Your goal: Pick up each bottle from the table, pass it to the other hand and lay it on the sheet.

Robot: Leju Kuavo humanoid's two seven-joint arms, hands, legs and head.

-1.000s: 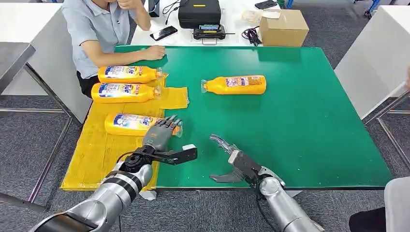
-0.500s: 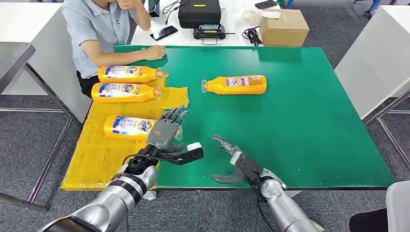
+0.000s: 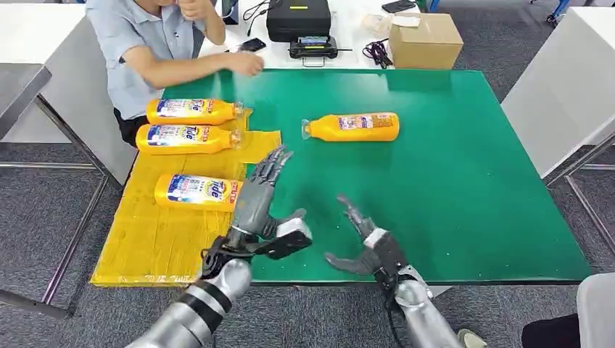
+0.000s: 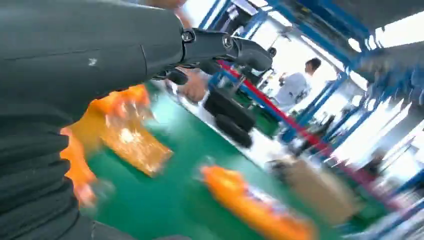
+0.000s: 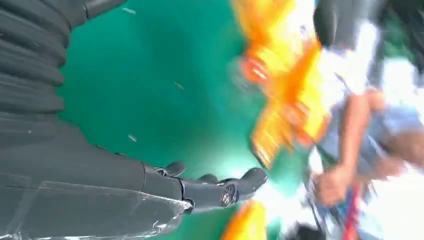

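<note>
Three orange bottles lie on the yellow sheet at the table's left: two side by side at the far end and one nearer me. A further orange bottle lies on its side on the green table, cap to the left. My left hand is raised, fingers spread, just right of the near bottle and holding nothing. My right hand hovers open over the table's near edge, empty.
A person in a blue shirt sits at the far left corner, a hand reaching toward the white table behind. That table carries a cardboard box, a black case and a phone. A white table stands to the right.
My left hand has lifted away from the near bottle and moved right. My right hand rose slightly. The person's hand left the green table.
</note>
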